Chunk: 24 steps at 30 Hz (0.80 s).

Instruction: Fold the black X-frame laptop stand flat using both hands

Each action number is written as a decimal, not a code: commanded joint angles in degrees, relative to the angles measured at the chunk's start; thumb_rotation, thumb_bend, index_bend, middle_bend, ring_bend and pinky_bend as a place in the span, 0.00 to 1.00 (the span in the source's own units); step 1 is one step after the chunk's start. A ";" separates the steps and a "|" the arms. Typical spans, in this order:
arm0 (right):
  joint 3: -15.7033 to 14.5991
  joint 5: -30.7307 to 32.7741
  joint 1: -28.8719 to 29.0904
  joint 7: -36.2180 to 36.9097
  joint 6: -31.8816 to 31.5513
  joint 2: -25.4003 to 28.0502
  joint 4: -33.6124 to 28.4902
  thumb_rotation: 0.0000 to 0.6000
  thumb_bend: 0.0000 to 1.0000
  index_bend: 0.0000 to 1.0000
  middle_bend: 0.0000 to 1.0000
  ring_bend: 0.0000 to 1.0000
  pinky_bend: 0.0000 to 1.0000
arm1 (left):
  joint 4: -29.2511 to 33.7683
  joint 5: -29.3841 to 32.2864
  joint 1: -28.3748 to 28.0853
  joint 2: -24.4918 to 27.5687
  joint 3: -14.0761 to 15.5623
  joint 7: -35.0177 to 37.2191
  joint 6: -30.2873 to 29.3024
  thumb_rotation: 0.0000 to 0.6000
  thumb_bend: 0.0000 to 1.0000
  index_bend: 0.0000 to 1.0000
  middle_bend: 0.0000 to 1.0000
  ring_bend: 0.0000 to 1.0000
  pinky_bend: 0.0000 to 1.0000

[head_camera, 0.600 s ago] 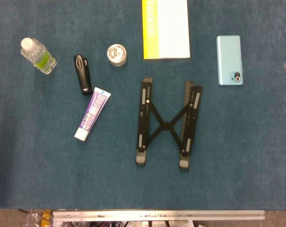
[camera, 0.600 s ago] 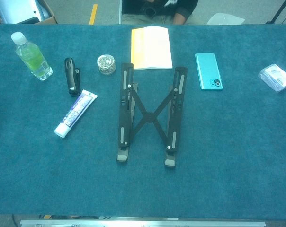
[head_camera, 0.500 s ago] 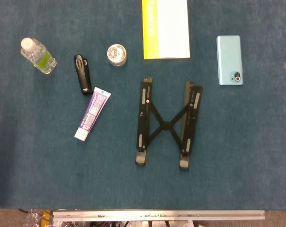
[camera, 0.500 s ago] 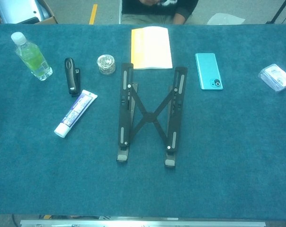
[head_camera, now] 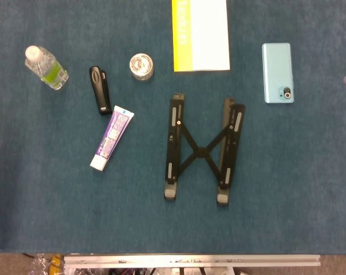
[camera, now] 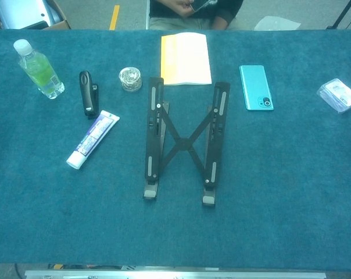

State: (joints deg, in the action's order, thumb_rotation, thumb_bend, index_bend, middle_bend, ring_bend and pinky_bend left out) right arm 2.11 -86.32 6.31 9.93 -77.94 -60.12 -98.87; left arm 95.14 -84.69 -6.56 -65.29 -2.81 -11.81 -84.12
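Neither hand shows clearly in either view; only a small dark and tan sliver sits at the far left edge of the head view, too little for us to name or judge, so we cannot say how the fingers stand. The black X-frame laptop stand (head_camera: 200, 150) lies spread open near the middle of the blue table (camera: 292, 192), its two rails apart and joined by the crossed links, its feet toward the near edge. We judge the fold has not begun. To do it well, we bring one hand to each rail from the outside and press both inward evenly, so the cross collapses without the stand skating over the cloth. The toothpaste tube (head_camera: 111, 138) lies to the left, the yellow booklet (camera: 185, 58) just beyond the far ends of the rails, and the light-blue phone (camera: 255, 86) to the right, all apart from the stand, so each approach looks open.
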 commanded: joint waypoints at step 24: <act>7.49 13.90 20.98 47.70 35.47 -0.74 -15.40 0.55 0.25 0.06 0.19 0.07 0.06 | -2.66 1.84 -1.36 0.30 -0.36 3.27 2.85 1.00 0.47 0.37 0.36 0.31 0.26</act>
State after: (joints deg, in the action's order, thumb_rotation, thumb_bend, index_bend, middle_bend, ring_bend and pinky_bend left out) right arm 8.39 -73.93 25.75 56.38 -44.28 -59.30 -114.62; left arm 92.54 -82.88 -7.92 -64.97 -3.18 -8.59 -81.28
